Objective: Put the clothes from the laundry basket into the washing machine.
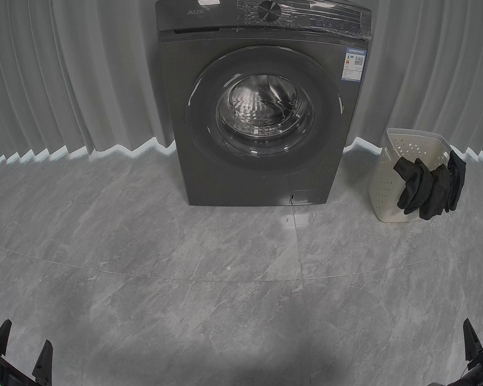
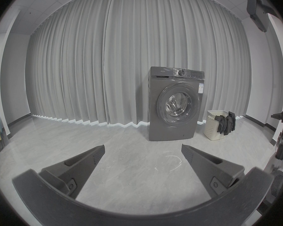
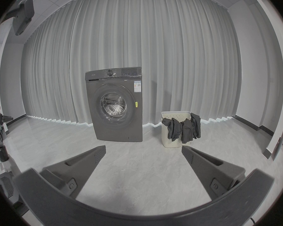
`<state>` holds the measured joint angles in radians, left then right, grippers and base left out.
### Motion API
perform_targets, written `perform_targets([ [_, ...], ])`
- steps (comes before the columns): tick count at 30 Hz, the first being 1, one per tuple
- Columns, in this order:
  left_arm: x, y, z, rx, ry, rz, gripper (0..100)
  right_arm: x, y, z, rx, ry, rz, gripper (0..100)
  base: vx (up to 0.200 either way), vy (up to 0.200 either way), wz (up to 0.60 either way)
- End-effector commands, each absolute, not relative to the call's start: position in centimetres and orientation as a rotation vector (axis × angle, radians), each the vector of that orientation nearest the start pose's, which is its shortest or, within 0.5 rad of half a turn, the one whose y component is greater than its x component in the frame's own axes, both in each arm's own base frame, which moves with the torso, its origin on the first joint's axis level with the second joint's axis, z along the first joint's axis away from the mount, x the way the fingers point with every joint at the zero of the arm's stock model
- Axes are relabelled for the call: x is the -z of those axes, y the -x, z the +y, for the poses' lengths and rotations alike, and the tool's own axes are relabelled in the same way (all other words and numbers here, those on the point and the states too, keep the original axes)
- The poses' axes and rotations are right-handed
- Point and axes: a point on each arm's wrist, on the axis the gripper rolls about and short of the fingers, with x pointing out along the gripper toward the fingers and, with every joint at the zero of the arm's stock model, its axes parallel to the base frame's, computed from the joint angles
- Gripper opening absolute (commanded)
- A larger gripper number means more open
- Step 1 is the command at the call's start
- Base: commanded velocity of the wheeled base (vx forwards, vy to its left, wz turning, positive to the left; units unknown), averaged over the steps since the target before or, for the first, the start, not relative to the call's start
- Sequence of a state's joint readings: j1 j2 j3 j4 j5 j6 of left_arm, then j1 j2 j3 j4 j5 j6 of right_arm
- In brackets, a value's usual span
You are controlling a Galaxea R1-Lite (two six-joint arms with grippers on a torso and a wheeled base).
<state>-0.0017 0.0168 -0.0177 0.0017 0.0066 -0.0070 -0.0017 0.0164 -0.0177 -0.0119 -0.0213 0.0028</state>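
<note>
Washing machine in the upper centre, laundry basket at the right.
The washing machine is set on the floor before the curtain. The laundry basket is placed near it, toward the right edge of the frame. The clothes are draped over the basket's rim. The left gripper is seen in the lower left corner and the right gripper in the lower right.

Soft, even light, glare on the washing machine, edges curved.
</note>
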Motion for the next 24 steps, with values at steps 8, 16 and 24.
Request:
perform_targets([
  [8, -7.56, 2.29, 0.02, -0.006, 0.025, 0.001, 100, -7.67, 2.28, -0.04, 0.023, -0.002, -0.012, 100, 0.150, 0.000, 0.00],
  [16, -7.56, 2.29, 0.02, -0.008, 0.026, 0.001, 100, -7.67, 2.28, -0.04, 0.023, -0.002, -0.012, 100, 0.200, 0.000, 0.00],
  [24, -7.56, 2.29, 0.02, -0.008, 0.026, 0.001, 100, -7.67, 2.28, -0.04, 0.023, -0.002, -0.012, 100, 0.200, 0.000, 0.00],
])
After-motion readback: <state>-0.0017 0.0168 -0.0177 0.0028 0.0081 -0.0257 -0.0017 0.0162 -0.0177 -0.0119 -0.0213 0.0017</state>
